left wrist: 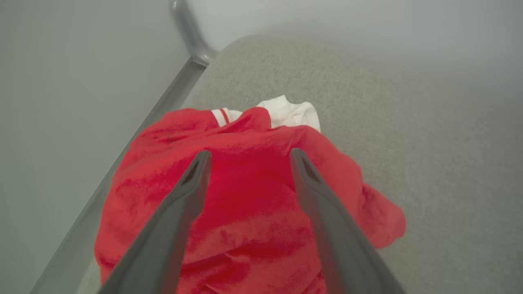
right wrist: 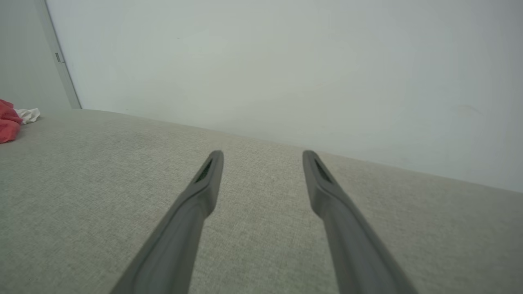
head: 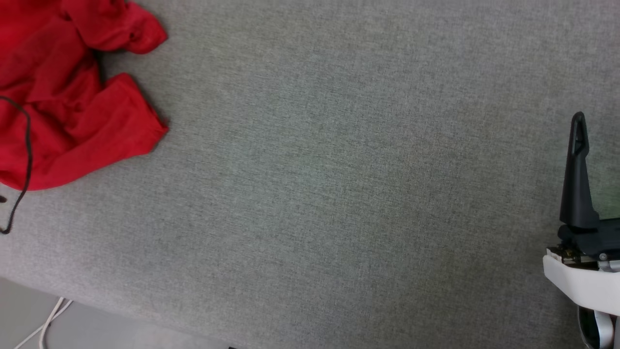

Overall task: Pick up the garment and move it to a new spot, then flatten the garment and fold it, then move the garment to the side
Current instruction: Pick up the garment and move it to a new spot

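Note:
The garment [head: 63,97] is a crumpled red heap at the far left of the grey cloth surface [head: 339,169]. In the left wrist view, a white sleeve [left wrist: 292,112] with a red stripe shows at the far side of the garment [left wrist: 245,204]. My left gripper [left wrist: 249,157] is open over the heap, red cloth showing between its fingers; whether they touch it I cannot tell. My right gripper [right wrist: 261,157] is open over bare surface far to the right, nothing between its fingers. One of its dark fingers [head: 576,174] stands at the head view's right edge. The garment [right wrist: 8,120] is small at the right wrist view's left edge.
A thin black cord [head: 26,145] hangs across the garment's left part. The surface's front edge runs along the lower left, with floor and a white cable [head: 48,325] beyond it. A pale wall [right wrist: 286,61] backs the surface, and a grey rail [left wrist: 171,94] runs beside the garment.

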{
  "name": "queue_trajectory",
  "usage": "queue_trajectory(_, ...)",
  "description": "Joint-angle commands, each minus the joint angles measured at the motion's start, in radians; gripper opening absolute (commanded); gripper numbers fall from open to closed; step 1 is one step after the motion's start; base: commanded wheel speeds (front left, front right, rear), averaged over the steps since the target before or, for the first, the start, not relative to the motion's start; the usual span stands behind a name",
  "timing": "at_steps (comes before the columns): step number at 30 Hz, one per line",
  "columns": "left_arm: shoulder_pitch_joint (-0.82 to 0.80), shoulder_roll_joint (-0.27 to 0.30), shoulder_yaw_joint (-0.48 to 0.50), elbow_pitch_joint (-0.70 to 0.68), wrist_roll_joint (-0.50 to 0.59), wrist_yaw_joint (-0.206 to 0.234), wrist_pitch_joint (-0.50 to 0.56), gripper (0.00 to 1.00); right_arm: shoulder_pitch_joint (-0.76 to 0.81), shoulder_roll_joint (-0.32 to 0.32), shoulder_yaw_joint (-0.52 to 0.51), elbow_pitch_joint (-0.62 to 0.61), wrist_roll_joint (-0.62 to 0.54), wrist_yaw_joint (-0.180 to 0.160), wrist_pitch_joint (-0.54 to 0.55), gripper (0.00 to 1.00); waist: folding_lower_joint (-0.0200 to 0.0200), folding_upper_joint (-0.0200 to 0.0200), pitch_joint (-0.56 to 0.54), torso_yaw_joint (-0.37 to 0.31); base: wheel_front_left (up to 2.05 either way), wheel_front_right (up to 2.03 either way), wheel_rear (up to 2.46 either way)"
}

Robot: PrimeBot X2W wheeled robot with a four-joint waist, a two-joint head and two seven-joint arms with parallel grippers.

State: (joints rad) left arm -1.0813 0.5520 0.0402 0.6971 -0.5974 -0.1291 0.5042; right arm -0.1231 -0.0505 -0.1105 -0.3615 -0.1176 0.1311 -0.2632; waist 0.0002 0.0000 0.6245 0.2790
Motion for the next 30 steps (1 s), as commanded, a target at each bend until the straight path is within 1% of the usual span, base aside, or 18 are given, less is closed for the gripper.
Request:
queue_trajectory(1, -0.001, 0.023, -0.002, 0.001, -0.012, 0.0, 0.017, 1.0, -0.016, 0.001, 0.003, -0.007, -0.007, -0.001, -0.002, 1.0, -0.0002, 0.0, 0.019, -0.011, 0.0, 0.0, 0.0)
queue_trajectory(3, 0.012, 0.05, -0.06, -0.012, -0.074, 0.0, 0.119, 1.0, -0.022, 0.001, 0.008, -0.019, -0.019, -0.001, -0.002, 1.0, -0.0002, 0.0, 0.037, -0.018, 0.0, 0.0, 0.0)
queue_trajectory(6, 0.034, 0.082, -0.123, -0.021, -0.158, 0.0, 0.251, 1.0, -0.022, 0.001, 0.004, -0.037, -0.031, -0.001, -0.002, 1.0, -0.0002, 0.0, 0.062, -0.028, 0.0, 0.0, 0.0)
queue_trajectory(9, 0.047, 0.111, -0.165, -0.016, -0.213, 0.0, 0.335, 1.0, -0.016, 0.001, 0.0, -0.048, -0.037, -0.001, -0.002, 1.0, -0.0002, 0.0, 0.082, -0.037, 0.0, 0.0, 0.0)
queue_trajectory(13, 0.073, 0.105, -0.222, 0.003, -0.251, 0.0, 0.371, 1.0, -0.015, 0.001, -0.002, -0.058, -0.038, -0.001, -0.002, 1.0, -0.0002, 0.0, 0.105, -0.045, 0.0, 0.0, 0.0)
queue_trajectory(18, 0.111, 0.057, -0.29, 0.055, -0.28, 0.0, 0.355, 1.0, -0.018, 0.001, 0.002, -0.05, -0.03, -0.001, -0.002, 1.0, -0.0002, 0.0, 0.113, -0.052, 0.0, 0.0, 0.0)
queue_trajectory(19, 0.114, 0.056, -0.304, 0.063, -0.284, -0.001, 0.352, 0.62, -0.019, 0.001, 0.002, -0.047, -0.028, -0.001, -0.002, 1.0, -0.0002, 0.0, 0.11, -0.053, 0.0, 0.0, 0.0)
queue_trajectory(20, 0.113, 0.057, -0.312, 0.068, -0.288, -0.001, 0.344, 0.0, -0.02, 0.001, 0.002, -0.043, -0.026, -0.001, -0.002, 1.0, -0.0002, 0.0, 0.107, -0.053, 0.0, 0.0, 0.0)
queue_trajectory(22, 0.104, 0.072, -0.324, 0.072, -0.296, -0.001, 0.33, 0.0, -0.024, 0.001, 0.007, -0.037, -0.024, -0.001, -0.002, 1.0, -0.0002, 0.0, 0.095, -0.053, 0.0, 0.0, 0.0)
queue_trajectory(26, 0.069, 0.133, -0.342, 0.06, -0.304, 0.001, 0.292, 0.0, -0.031, 0.001, 0.021, -0.022, -0.019, -0.001, -0.002, 1.0, -0.0002, 0.0, 0.054, -0.053, 0.0, 0.0, 0.0)
queue_trajectory(30, 0.021, 0.178, -0.369, 0.024, -0.302, 0.001, 0.254, 0.0, -0.032, 0.001, 0.03, 0.005, -0.005, -0.001, -0.002, 1.0, -0.0002, 0.0, -0.009, -0.054, 0.0, 0.0, 0.0)
